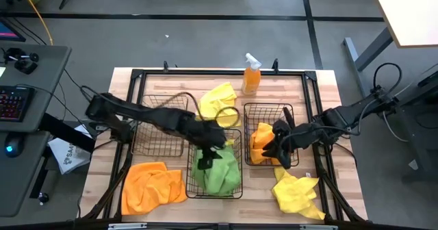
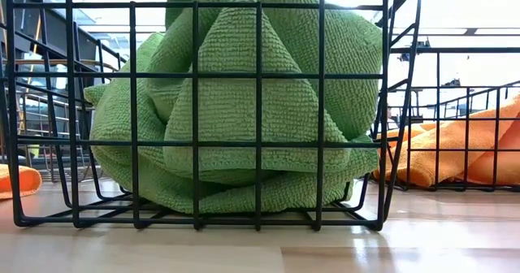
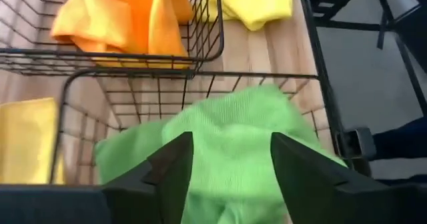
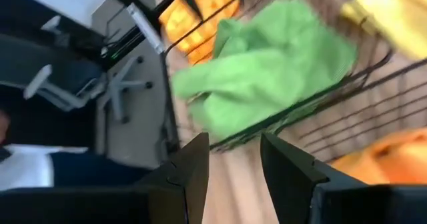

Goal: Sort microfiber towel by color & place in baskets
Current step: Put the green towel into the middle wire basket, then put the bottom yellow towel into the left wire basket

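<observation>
**A:** High view first: left gripper (image 1: 211,146) hanging over the middle black wire-mesh basket (image 1: 236,189), fingers about half open, nothing pinched.

**B:** Why there?

**A:** Probably a letting-go spot. Lime green microfiber towels (image 1: 222,175) heaped right underneath, filling that basket. One colour, one basket, so sensible enough.

**B:** And the right gripper (image 1: 279,150)?

**A:** Raised at the right black wire-mesh basket (image 1: 287,110), by its near wall, just beside the folded orange microfiber towel (image 1: 260,137) inside. Fingers parted only narrowly. Seemingly empty, though hard to judge from the wrist view.

**B:** Left to sort?

**A:** Plenty. Crumpled orange microfiber towel (image 1: 152,182) loose at the bench's near left corner. Bright yellow microfiber towel (image 1: 298,192) loose at the near right corner. Second yellow microfiber towel (image 1: 219,98) toward the far edge, between baskets. Left black wire-mesh basket (image 1: 154,148) bare, presumably kept for yellow.

**B:** Any hazard?

**A:** Orange plastic spray bottle (image 1: 251,76) upright at the far edge, well apart from both grippers. No worry.
</observation>
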You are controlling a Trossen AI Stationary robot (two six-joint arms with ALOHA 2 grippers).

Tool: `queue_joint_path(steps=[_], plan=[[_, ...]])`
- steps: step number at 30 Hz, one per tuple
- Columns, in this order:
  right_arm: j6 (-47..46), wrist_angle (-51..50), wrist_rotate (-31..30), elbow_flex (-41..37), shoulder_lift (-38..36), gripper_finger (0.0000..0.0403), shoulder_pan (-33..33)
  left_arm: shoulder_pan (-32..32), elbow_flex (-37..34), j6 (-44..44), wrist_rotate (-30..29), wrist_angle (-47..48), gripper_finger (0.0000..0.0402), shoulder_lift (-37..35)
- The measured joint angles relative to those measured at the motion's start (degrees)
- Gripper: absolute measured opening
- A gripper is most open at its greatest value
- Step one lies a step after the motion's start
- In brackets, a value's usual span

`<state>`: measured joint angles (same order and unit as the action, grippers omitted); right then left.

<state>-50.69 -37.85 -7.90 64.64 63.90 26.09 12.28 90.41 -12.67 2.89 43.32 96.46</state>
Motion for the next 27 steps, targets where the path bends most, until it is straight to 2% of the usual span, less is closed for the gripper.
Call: queue_joint_path(steps=[4, 7, 12, 18, 21, 23, 27], plan=[[-10.07, -0.38, 7.77, -0.03, 0.38, 0.0129, 0.77, -0.75, 0.00, -0.93, -0.05, 8.42, 0.0203, -6.18], [-18.38, -1.69, 12.41, -0.59, 2.43, 0.0129, 6.49, -0.45, -0.12, -4.16, -2.92, 12.88, 0.0205, -11.00], [-30.95, -2.26, 12.84, -0.76, 8.68, 0.0135, 17.11, 2.49, -4.16, -11.33, -9.70, 9.18, 0.0205, -19.09], [-41.89, -5.99, 14.33, -0.75, 17.42, 0.0196, 22.65, 5.20, -7.38, -15.30, -18.69, 7.01, 0.0205, -24.16], [-47.44, -13.68, 16.92, -0.81, 22.88, 0.0237, 22.64, 5.19, -7.45, -14.75, -18.95, 6.66, 0.0205, -24.33], [-48.02, -17.65, 19.13, -0.81, 26.58, 0.0260, 22.50, 4.93, -7.46, -14.77, -18.92, 6.53, 0.0205, -24.26], [-45.40, -16.85, 23.39, -0.81, 33.26, 0.0287, 22.33, 4.96, -7.47, -14.77, -18.64, 6.48, 0.0205, -24.28]])
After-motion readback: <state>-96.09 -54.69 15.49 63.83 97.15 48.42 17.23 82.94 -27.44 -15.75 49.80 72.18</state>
